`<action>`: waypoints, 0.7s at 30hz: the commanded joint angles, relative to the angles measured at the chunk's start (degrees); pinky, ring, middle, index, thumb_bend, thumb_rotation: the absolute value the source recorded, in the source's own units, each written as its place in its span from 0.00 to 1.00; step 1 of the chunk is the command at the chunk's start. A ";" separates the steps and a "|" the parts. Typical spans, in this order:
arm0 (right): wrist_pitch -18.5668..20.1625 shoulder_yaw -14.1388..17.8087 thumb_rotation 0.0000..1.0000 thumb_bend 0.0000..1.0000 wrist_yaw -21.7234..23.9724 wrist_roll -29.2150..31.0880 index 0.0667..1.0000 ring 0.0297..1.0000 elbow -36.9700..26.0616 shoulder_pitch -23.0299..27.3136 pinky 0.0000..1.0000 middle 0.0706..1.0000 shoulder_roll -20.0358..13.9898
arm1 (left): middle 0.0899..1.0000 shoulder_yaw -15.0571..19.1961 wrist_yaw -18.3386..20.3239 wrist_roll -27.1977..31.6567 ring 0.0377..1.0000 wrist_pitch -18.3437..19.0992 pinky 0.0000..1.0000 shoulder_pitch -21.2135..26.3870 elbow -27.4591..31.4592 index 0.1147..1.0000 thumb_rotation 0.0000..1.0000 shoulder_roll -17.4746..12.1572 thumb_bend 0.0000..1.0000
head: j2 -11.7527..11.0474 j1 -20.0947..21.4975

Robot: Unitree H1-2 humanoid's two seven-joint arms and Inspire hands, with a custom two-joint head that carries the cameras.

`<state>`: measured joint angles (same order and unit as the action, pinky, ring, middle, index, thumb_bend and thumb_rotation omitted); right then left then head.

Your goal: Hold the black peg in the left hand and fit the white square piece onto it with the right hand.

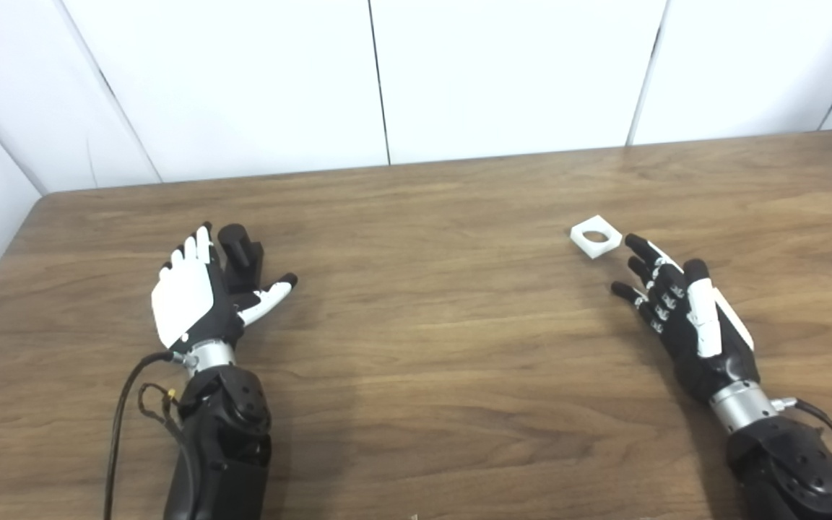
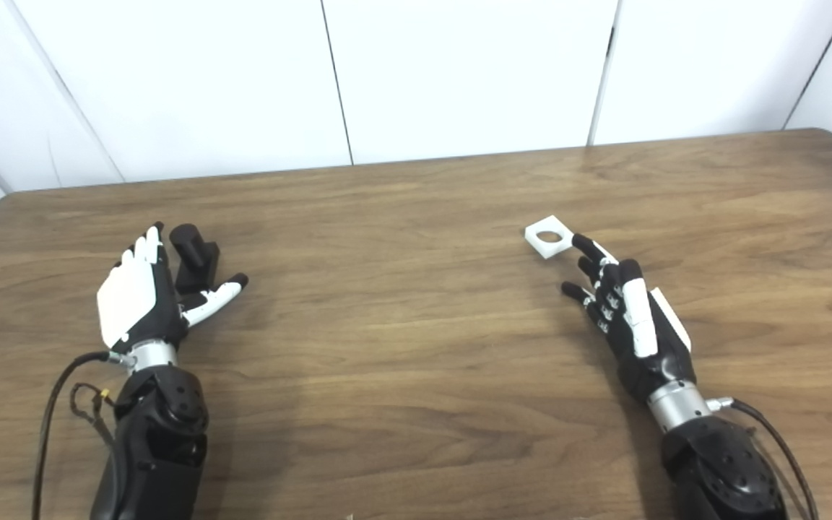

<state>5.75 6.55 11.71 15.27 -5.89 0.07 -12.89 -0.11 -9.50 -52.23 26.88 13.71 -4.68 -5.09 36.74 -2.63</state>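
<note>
Left hand (image 1: 196,292): spread open, empty, black peg (image 1: 240,253) upright just beside fingers. Right hand (image 1: 683,307): open, empty, fingertips just short of white square piece (image 1: 595,236) on counter (image 1: 430,325).

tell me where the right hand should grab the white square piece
Pinch the white square piece across two opposite outer edges, coming from its near right side, where the open right hand waits. It lies flat on the table; leave the round hole uncovered.
</note>
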 commanded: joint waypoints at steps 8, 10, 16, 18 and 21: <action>-2.87 -0.08 1.00 0.69 2.17 0.42 0.89 1.00 2.24 -0.82 0.88 0.99 -1.02 | 1.00 3.91 -3.60 1.43 1.00 0.03 1.00 5.93 -3.70 0.99 0.52 1.65 0.78 | 0.05 -0.54; -2.81 -0.05 1.00 0.69 2.17 0.28 0.90 0.99 2.29 -1.02 0.87 0.98 -0.97 | 1.00 4.73 -3.86 1.19 1.00 0.03 1.00 6.96 -5.18 0.98 0.52 1.94 0.77 | 0.02 -0.53; -3.16 0.15 1.00 0.69 2.19 0.23 0.90 0.99 2.44 -1.43 0.85 0.99 -0.87 | 1.00 5.59 -3.77 -0.15 1.00 0.03 1.00 8.82 -7.97 0.94 0.53 2.05 0.77 | -0.15 -0.76; -3.21 0.21 1.00 0.70 2.44 0.58 0.90 0.99 2.57 -1.50 0.85 0.99 -0.88 | 1.00 5.50 -3.68 -0.82 1.00 0.03 1.00 9.11 -8.60 0.92 0.53 1.83 0.77 | -0.15 -0.76; -3.70 0.30 1.00 0.68 2.94 1.20 0.91 1.00 2.97 -1.60 0.86 1.00 -0.85 | 1.00 5.45 -2.88 -2.58 1.00 0.02 1.00 9.47 -9.35 0.89 0.54 1.52 0.77 | -0.15 -0.76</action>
<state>4.11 6.59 13.50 15.57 -5.25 -0.18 -13.48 5.42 -11.36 -52.41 26.96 19.99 -14.21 -2.37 36.56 -3.34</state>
